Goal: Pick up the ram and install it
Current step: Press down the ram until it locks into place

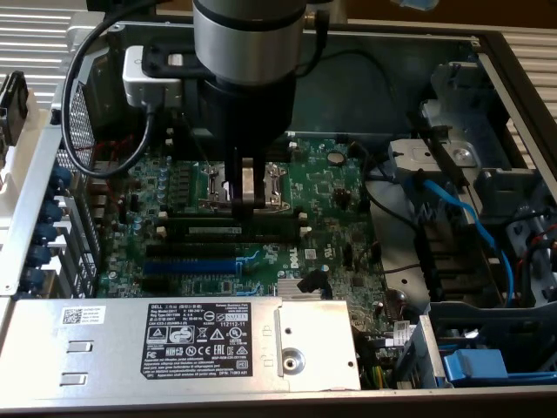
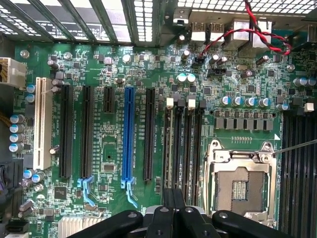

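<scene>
**Inside the open computer case**

A green motherboard lies flat in the case. A blue slot runs among black slots beside a white slot. A silver power supply carries a black label. Blue cables curve at the exterior view's right.

The motherboard is dark green, speckled with silver and black parts. One long slot is bright blue among black slots and a white one. The pincer is black, the cable light blue, and the ram dark green with a pale label.
</scene>
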`<state>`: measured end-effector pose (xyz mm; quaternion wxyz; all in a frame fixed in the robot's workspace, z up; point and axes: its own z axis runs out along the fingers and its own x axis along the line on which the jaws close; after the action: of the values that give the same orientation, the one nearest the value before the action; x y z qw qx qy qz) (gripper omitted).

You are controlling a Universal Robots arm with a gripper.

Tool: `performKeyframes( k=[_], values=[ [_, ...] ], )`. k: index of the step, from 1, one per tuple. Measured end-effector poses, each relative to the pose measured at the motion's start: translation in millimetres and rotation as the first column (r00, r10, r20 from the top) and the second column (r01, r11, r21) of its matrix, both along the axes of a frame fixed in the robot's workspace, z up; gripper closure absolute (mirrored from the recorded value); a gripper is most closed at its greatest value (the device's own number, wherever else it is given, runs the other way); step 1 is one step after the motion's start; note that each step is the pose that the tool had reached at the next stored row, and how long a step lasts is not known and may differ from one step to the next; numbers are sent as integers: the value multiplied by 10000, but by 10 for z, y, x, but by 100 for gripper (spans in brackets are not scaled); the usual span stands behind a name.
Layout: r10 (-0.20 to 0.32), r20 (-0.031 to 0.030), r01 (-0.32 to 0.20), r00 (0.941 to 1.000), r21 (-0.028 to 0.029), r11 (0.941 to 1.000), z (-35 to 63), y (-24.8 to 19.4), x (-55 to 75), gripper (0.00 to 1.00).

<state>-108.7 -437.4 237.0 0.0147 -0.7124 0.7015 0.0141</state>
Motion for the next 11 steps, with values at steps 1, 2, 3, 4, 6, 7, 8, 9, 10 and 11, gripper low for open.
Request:
performKeyframes(
  k=[1, 2, 3, 4, 6, 7, 8, 9, 10, 11],
  values=[
    [1, 0, -1, 10000, 21, 10000, -1, 0, 3, 90],
    [-1, 0, 1, 10000, 37, 10000, -2, 0, 3, 90],
    [-1, 1, 1, 10000, 47, 10000, -3, 0, 3, 90],
    [0, 1, 0, 10000, 56, 10000, -4, 0, 3, 90],
    [0, 0, 0, 10000, 69, 10000, -5, -2, 3, 90],
    [1, 0, -1, 10000, 76, 10000, -6, -5, 3, 90],
    [1, 0, -1, 10000, 84, 10000, -7, -9, 4, 90],
    [1, 0, -1, 10000, 90, 10000, -7, -11, 4, 90],
    [0, 0, 0, 10000, 96, 10000, -7, -13, 3, 90],
    [0, 0, 0, 10000, 104, 9999, -8, -13, 3, 90]
  ],
)
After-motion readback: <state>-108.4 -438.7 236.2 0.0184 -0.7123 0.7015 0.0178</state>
